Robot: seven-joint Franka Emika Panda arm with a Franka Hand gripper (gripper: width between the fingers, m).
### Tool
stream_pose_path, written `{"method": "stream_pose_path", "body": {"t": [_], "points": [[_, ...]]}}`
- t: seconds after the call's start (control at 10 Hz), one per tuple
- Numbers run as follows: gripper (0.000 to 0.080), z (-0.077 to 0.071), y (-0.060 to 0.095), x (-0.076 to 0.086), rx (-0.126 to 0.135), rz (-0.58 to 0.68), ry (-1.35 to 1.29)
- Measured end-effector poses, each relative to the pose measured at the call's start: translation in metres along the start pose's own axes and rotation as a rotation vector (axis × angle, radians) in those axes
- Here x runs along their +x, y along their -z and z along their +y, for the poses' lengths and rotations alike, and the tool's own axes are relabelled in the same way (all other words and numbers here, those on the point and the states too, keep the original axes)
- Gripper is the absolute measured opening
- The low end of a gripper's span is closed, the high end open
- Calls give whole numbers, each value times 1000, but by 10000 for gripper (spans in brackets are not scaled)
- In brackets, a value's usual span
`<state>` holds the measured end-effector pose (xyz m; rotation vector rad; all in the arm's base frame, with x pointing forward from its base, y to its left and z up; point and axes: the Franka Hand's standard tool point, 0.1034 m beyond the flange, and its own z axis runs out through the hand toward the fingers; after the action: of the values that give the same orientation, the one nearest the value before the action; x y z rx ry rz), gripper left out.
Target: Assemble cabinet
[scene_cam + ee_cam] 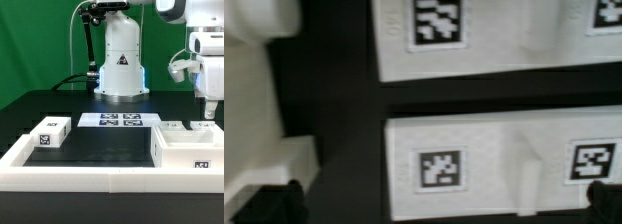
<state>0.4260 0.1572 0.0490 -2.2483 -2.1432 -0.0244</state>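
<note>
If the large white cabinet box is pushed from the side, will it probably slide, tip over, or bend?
The cabinet looks low and wide, so it would likely slide rather than tip or roll. Its thick plastic-looking walls suggest it stays stiff. The border rail next to it may stop it.

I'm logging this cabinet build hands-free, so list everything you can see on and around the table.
large white plastic cabinet box with marker tags: one, white, exterior view's right
small white tagged plastic block: one, white, exterior view's left
flat white marker board: one, white, table centre
long low white border rail: one, white, near edge and exterior view's left edge
black table: one, black, under everything
white robot arm: one, white, jaws open behind the cabinet box
</note>
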Motion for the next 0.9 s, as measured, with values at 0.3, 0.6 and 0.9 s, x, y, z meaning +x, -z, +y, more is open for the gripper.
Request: {"method": "stream_pose_path", "body": {"t": [0.3, 0.6, 0.9], "points": [[797, -5, -14, 3, 4, 16, 0], [797, -8, -21, 3, 16, 18, -2], [797, -11, -25, 2, 26, 17, -3]]}}
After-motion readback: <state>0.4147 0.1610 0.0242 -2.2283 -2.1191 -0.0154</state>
